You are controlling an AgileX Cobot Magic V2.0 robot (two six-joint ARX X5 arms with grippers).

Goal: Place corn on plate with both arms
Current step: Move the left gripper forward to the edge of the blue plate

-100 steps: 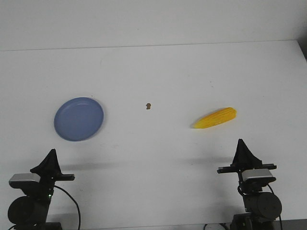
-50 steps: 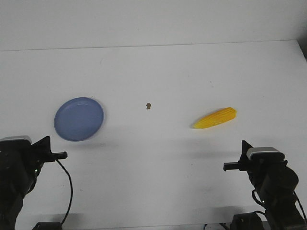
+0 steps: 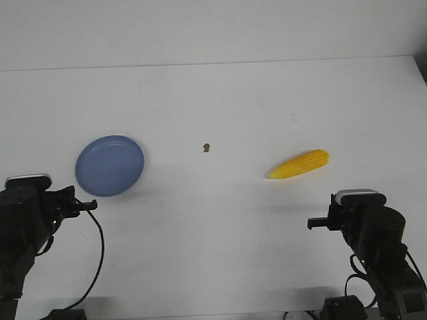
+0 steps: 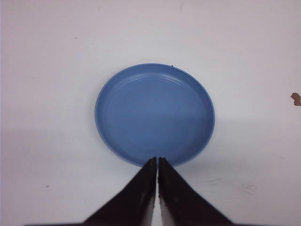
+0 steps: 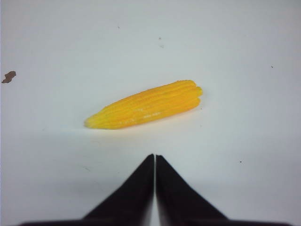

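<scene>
Our right gripper has its two black fingers pressed tight together, with nothing between them, and it points at the corn from a little way off. We see the corn lying flat on the white table, on our right side, with its thin tip toward the middle and its fat end toward the edge. Our left gripper is pinched closed too, and it holds nothing. Its tips sit just at the near rim of the blue plate in the wrist view, but we cannot tell if they touch it. The plate is on our left side, well apart from the corn, and nothing is on it. Between the two lies a small brown crumb. We think the job has hardly begun: the corn is not picked up yet, so we must open our fingers, grab it, carry it over and set it down on the plate. In the front view our arms are cut off at the bottom edge, but the fingers can be seen there, and they are closed, as in the wrist views.
</scene>
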